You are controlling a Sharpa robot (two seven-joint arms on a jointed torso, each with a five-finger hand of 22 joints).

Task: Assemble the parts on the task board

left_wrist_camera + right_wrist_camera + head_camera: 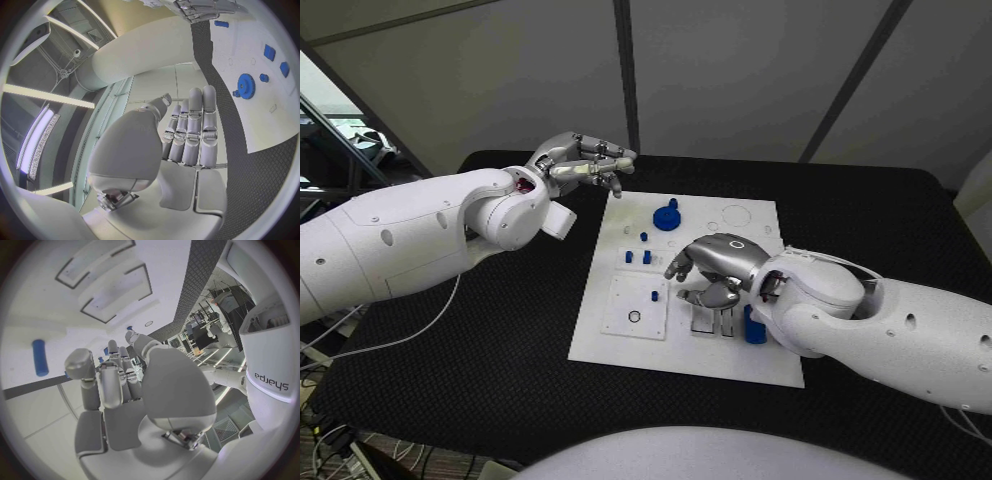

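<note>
White task board (620,345) lying with its long axis running away from the robot on the black table (473,390). On it: one blue gear (668,216) near the far edge, one blue cylinder (754,327) lying lengthwise just beside the right hand (711,268), and four small blue pegs (638,255) left of that hand. Right hand low over the board, fingers curled, grip impossible to tell; left hand (581,162) raised off the board's far-left corner, fingers together, holding nothing.

My hands, left (583,160) and right (711,268), are silver on white arms. Task board (625,345) white; parts, gear (666,216) included, blue. Table (473,380) black.
</note>
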